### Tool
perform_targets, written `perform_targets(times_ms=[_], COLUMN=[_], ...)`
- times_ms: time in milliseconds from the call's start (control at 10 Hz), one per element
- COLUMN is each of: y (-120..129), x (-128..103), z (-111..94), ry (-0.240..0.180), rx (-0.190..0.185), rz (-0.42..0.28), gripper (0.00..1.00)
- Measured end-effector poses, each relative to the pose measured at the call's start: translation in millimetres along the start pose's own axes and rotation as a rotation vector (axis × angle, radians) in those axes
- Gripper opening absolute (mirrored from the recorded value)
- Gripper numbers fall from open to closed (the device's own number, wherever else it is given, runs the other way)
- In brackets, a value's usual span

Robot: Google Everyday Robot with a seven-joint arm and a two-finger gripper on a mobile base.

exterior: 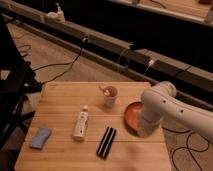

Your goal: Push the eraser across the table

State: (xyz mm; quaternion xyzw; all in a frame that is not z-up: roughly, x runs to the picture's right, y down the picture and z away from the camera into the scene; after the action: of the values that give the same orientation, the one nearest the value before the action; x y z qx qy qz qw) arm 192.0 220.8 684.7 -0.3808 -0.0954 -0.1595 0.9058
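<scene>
The black eraser (106, 142) lies flat on the light wooden table (60, 100) near its front edge, a lengthwise groove along it. My white arm reaches in from the right, and its gripper (142, 131) hangs low over the near edge of an orange plate, a short way right of the eraser and apart from it.
A white bottle (80, 123) lies left of the eraser. A light-blue wavy pad (40, 138) lies at the front left. A cup (110, 96) with something in it stands toward the back of the table. The orange plate (131, 114) sits partly under my arm. Cables run over the floor behind.
</scene>
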Motion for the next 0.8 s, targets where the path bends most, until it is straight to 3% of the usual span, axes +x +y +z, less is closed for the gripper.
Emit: perform_targets(times_ms=[400,800], y=[-18,-28], x=[-20,-68], z=[32,77], ry=[0.017,-0.026], rx=[-0.043,-0.098], rz=[-0.065,-0.158], gripper=[0.00,0.00])
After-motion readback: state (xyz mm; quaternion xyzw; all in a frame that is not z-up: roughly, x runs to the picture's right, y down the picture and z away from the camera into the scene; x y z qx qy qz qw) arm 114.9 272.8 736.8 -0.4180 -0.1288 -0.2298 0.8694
